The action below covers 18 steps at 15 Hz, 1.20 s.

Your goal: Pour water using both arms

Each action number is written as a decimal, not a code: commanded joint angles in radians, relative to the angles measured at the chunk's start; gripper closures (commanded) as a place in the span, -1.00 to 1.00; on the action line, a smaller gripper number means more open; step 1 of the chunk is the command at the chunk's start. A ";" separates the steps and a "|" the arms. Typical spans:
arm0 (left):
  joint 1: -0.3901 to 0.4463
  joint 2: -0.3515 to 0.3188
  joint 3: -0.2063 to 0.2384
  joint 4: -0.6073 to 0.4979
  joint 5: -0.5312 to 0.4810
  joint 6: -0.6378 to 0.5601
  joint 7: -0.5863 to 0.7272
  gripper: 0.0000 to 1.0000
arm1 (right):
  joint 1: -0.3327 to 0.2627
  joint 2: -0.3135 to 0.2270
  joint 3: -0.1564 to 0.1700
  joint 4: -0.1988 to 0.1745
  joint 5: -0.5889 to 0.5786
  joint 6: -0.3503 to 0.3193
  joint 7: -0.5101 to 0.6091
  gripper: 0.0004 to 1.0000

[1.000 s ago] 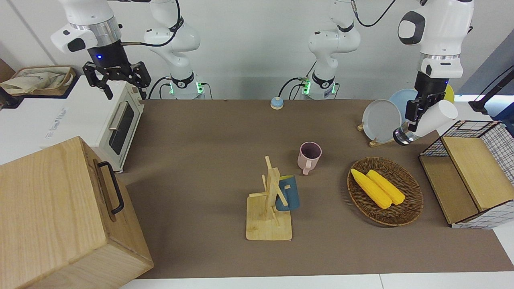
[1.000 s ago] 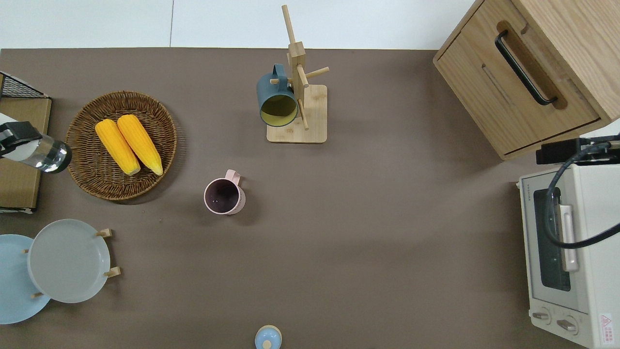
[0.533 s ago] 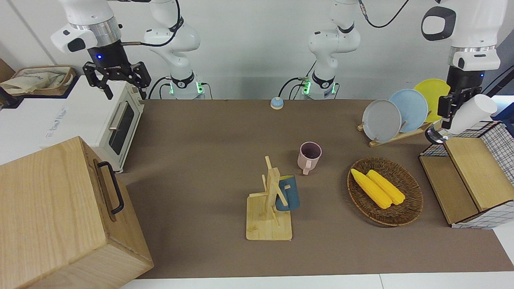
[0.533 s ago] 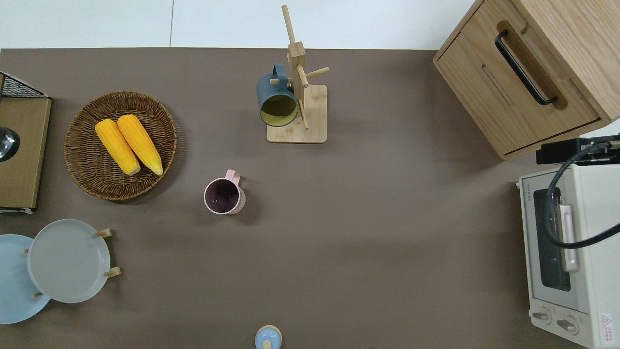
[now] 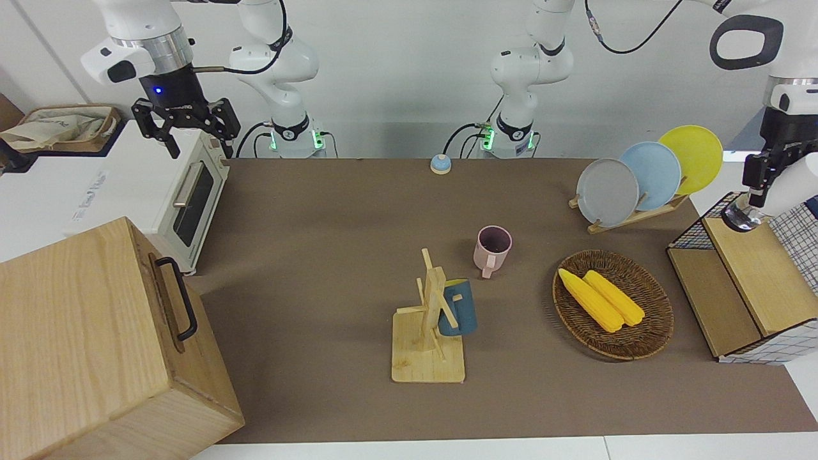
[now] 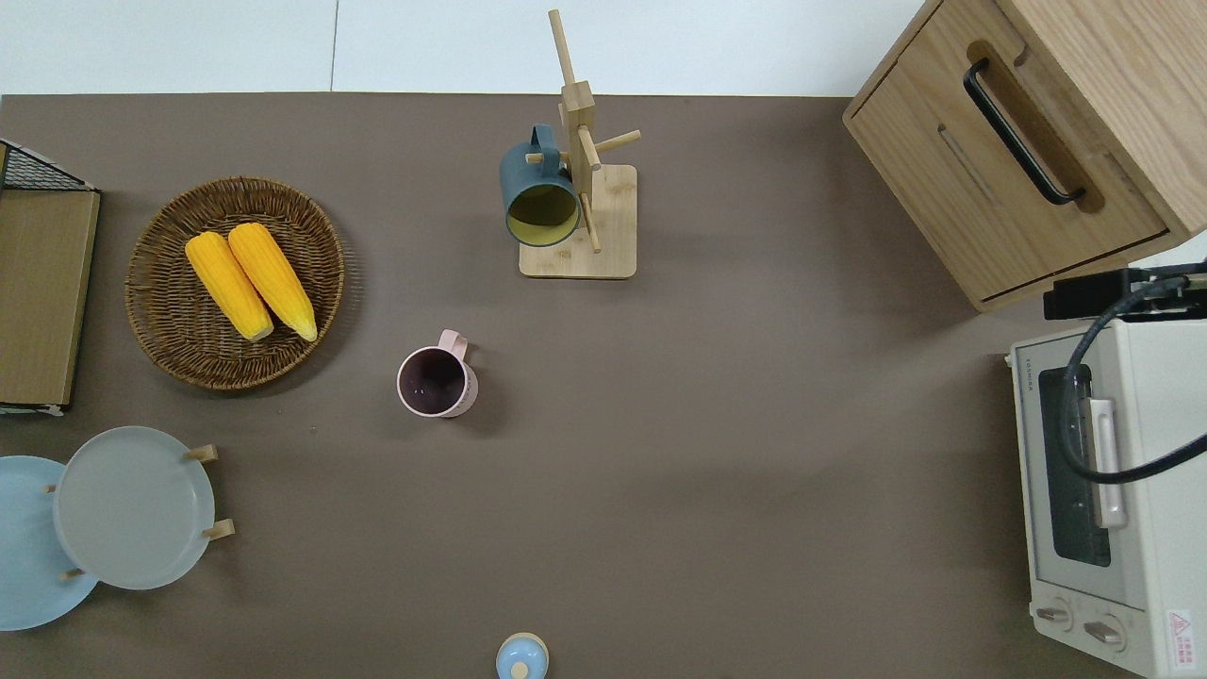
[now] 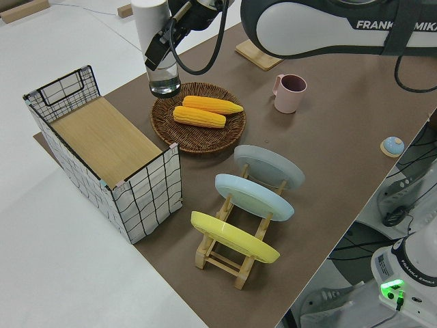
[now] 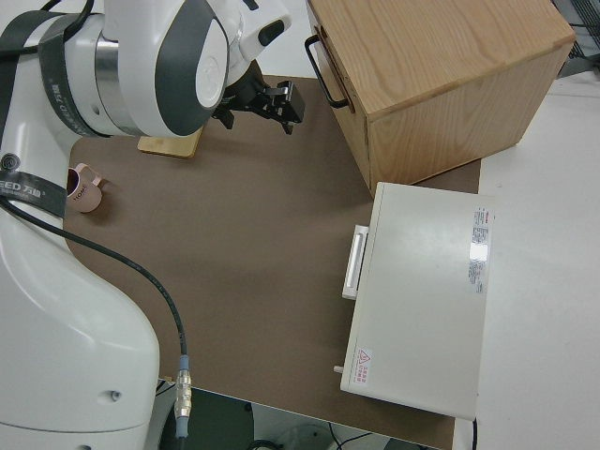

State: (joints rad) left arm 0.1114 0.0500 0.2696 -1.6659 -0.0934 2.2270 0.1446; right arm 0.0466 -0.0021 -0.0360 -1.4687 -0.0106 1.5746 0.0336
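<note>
My left gripper (image 5: pixel 758 181) is shut on a bottle (image 5: pixel 783 195) with a white sleeve and a clear end, held in the air at the left arm's end of the table, by the wire crate (image 5: pixel 795 223). The left side view shows that bottle (image 7: pixel 164 78) nearly upright, clear end down, with the left gripper (image 7: pixel 158 46) clamped on its side. Both are outside the overhead view. A pink mug (image 5: pixel 493 249) (image 6: pixel 437 381) stands upright near the table's middle. The right gripper (image 5: pixel 185 126) is parked and open.
A wicker basket (image 6: pixel 170 349) holds two corn cobs. A mug tree (image 6: pixel 580 170) carries a blue mug. Plates stand in a rack (image 5: pixel 629 217). A wooden cabinet (image 6: pixel 1028 141) and a toaster oven (image 6: pixel 1103 490) fill the right arm's end. A small blue bell (image 6: pixel 521 657) sits nearest the robots.
The left gripper carried the bottle away from the basket toward the left arm's end of the table, leaving the overhead view. The right arm has not moved.
</note>
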 commanded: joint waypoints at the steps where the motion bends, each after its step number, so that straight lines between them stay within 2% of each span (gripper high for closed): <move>1: 0.073 0.071 -0.003 0.089 -0.109 0.008 0.163 1.00 | -0.010 0.007 0.004 0.013 0.020 -0.013 -0.015 -0.97; 5: 0.125 0.109 -0.003 0.092 -0.183 0.011 0.295 1.00 | -0.010 0.007 0.004 0.013 0.020 -0.013 -0.015 -0.97; 9: 0.178 0.155 -0.004 0.092 -0.313 0.025 0.475 1.00 | -0.010 0.007 0.004 0.013 0.020 -0.013 -0.015 -0.97; 15: 0.220 0.208 -0.012 0.091 -0.419 0.132 0.656 1.00 | -0.010 0.007 0.004 0.013 0.020 -0.013 -0.015 -0.97; 18: 0.244 0.234 -0.018 0.089 -0.527 0.132 0.786 1.00 | -0.010 0.007 0.004 0.013 0.020 -0.013 -0.015 -0.97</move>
State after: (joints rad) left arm 0.3242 0.2517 0.2685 -1.6157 -0.5129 2.3410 0.8025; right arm 0.0466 -0.0021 -0.0360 -1.4687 -0.0106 1.5746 0.0336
